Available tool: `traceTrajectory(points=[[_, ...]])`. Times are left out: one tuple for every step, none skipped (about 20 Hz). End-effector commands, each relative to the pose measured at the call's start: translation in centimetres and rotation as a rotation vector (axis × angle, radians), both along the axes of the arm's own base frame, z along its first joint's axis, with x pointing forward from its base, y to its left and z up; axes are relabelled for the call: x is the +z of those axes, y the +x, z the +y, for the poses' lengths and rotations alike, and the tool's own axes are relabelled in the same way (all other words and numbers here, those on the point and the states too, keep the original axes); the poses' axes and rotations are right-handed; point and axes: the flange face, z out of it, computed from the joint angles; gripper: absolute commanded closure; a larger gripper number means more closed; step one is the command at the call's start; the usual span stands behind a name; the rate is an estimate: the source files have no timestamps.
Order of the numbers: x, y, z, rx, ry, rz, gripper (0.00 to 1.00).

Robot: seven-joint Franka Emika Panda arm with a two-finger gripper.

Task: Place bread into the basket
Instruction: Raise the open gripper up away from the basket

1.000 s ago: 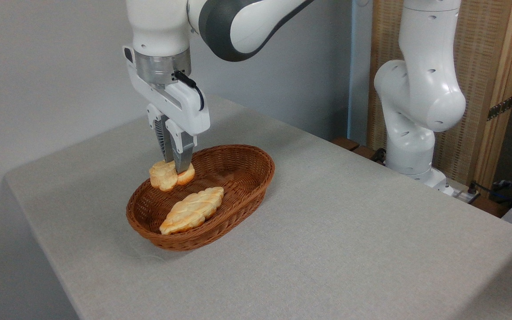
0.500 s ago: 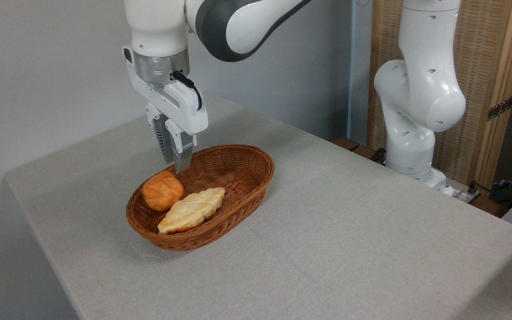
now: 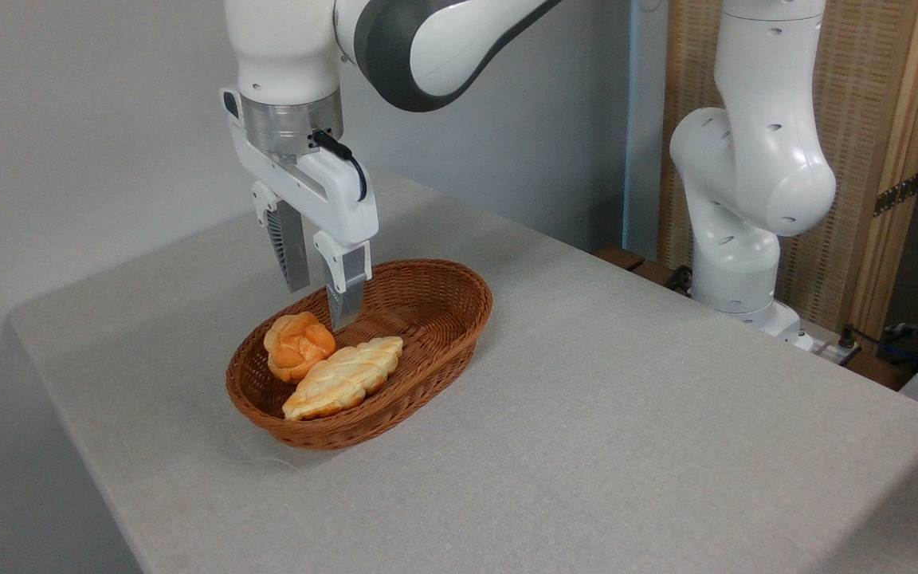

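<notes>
Bread (image 3: 298, 346): round golden-orange bun, lying inside the basket at its left end, touching the braided loaf.
Basket (image 3: 435, 293): oval brown wicker, on the grey table (image 3: 626, 414), left of centre.
Braided loaf (image 3: 343, 376): pale, long, in the basket's near part.
Gripper (image 3: 320, 307): above the bun, pointing down, fingers spread apart, holding nothing.
Arm base (image 3: 746, 199): white, at the far right.

Soft, even light fills the bright scene, with no glare. The basket (image 3: 363, 351) casts only a faint shadow on the tabletop (image 3: 586, 414). Focus is fairly sharp throughout.
</notes>
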Motion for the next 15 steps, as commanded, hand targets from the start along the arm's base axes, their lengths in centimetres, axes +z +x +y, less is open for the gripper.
traceTrajectory(points=[[0.9, 0.2, 1.9, 0.026, 0.032, -0.007, 0.0], [0.9, 0.2, 2.1, 0.026, 0.037, -0.006, 0.0], [0.9, 0.3, 2.3, 0.028, 0.039, -0.008, 0.0], [1.7, 0.5, 2.3, 0.028, 0.04, -0.024, 0.0], [2.1, 0.7, 3.1, 0.044, 0.038, -0.031, 0.0], [2.2, 0.9, 4.2, 0.063, 0.037, -0.033, 0.0], [2.3, 1.0, 4.4, 0.066, 0.036, -0.034, 0.0], [2.4, 1.0, 4.6, 0.068, 0.036, -0.036, 0.0], [2.7, 1.1, 4.6, 0.068, 0.035, -0.042, 0.0], [2.7, 1.1, 4.6, 0.068, 0.035, -0.042, 0.0], [2.7, 1.1, 4.8, 0.071, 0.035, -0.042, 0.0], [3.0, 1.3, 5.5, 0.083, 0.033, -0.047, 0.0], [3.0, 1.3, 6.0, 0.091, 0.033, -0.047, 0.0], [3.0, 1.4, 6.1, 0.092, 0.033, -0.049, 0.0], [3.0, 1.4, 6.1, 0.091, 0.033, -0.048, 0.0]])
